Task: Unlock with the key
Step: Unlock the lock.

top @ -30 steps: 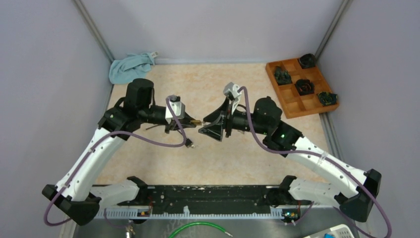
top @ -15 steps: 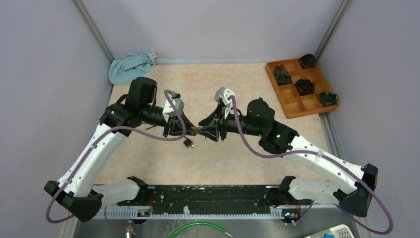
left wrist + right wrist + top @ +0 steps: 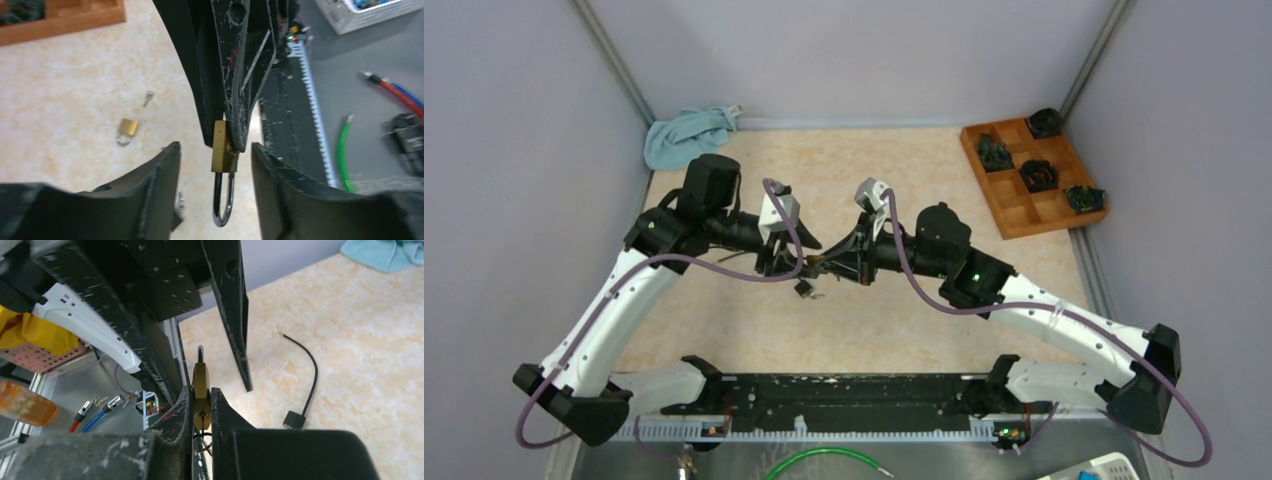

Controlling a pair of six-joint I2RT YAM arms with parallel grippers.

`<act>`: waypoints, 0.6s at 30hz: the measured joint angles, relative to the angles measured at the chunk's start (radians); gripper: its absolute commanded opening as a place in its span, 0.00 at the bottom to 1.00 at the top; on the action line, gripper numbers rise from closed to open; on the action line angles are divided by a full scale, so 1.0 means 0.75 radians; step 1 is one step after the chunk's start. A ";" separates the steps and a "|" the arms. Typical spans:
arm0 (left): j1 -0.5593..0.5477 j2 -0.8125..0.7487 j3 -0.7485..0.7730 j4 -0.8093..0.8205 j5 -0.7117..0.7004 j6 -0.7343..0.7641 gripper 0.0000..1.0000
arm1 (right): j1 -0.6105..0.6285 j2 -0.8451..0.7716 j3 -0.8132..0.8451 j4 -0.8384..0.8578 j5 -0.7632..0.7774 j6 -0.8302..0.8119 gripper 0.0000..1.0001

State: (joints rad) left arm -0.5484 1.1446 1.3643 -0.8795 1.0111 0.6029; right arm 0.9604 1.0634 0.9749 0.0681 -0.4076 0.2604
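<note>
- The left arm (image 3: 624, 300) reaches from the near-left corner up and in to the middle of the table (image 3: 894, 320), its forearm lying roughly level and pointing right.
- The right arm (image 3: 1044, 315) mirrors it from the near-right corner, its forearm pointing left, so the two tools meet nose to nose above mid-table.
- The right gripper (image 3: 201, 395) is clamped tight on the brass padlock (image 3: 222, 147), one finger on each flat side, with the keyhole end facing its own wrist camera.
- The padlock is held off the table, and its steel shackle points toward the left arm.
- The left gripper (image 3: 214, 147) is spread wide, a finger on either side of the shackle and touching nothing.
- A second padlock (image 3: 128, 127) lies on the table under the right gripper, with a small key (image 3: 148, 98) just beside it.
- A black cable (image 3: 305, 360) with a small plug lies on the table under the meeting point.
- A wooden tray (image 3: 1028, 208) with dark items in several compartments sits at the far right.
- A teal cloth (image 3: 686, 135) is bunched in the far-left corner.
</note>
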 measured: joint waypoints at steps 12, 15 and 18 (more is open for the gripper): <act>-0.002 -0.129 -0.060 -0.038 -0.298 0.380 0.53 | -0.028 0.018 -0.043 -0.033 0.089 0.159 0.00; -0.002 -0.140 -0.070 -0.062 -0.320 0.435 0.49 | -0.028 0.018 -0.043 -0.034 0.089 0.173 0.00; -0.002 -0.139 -0.082 -0.067 -0.334 0.478 0.48 | -0.028 0.018 -0.043 -0.033 0.090 0.181 0.00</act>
State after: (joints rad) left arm -0.5499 1.0405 1.3025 -0.9298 0.7605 0.9615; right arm 0.9394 1.0767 0.9424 0.0433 -0.3405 0.3958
